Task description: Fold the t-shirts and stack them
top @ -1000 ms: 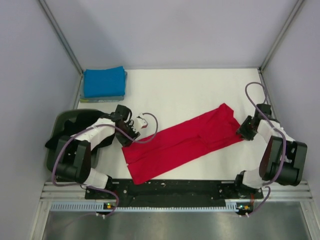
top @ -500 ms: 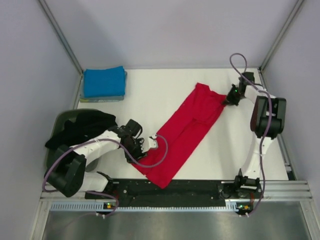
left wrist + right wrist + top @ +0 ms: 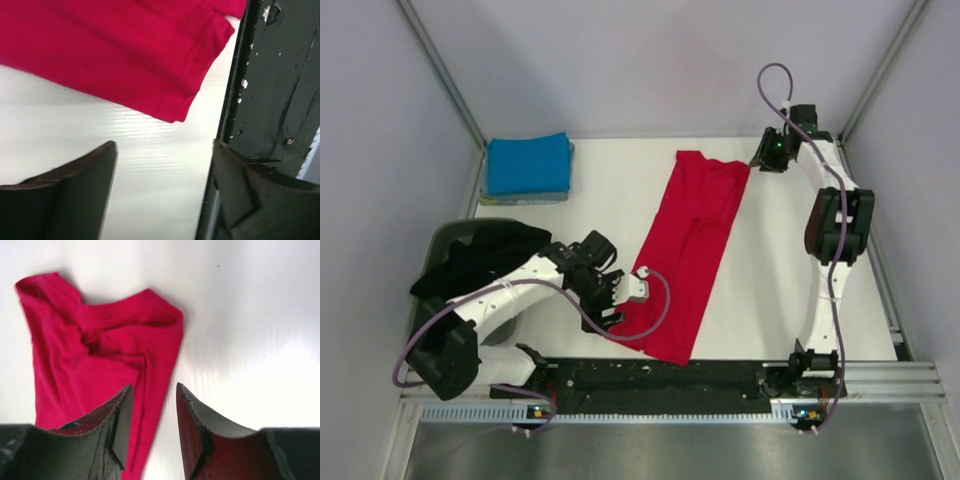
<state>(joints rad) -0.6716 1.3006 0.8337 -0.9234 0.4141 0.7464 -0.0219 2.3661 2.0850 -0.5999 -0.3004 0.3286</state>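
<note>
likely step: halve the long red t-shirt | left fingers: apart, empty, beside near hem | right fingers: apart over far end (nothing pinched) | tip: pinch all layers, lift evenly

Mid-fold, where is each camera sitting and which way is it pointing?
Top external: fixed above and behind the bases, looking down on the table; both arms show, the red t-shirt between them.
Left wrist: on the left end effector, facing down at the shirt's near corner by the black base rail; its open jaws show.
Right wrist: on the right end effector, facing down at the shirt's far end; its open jaws show.
Shared: all three see the red t-shirt.
</note>
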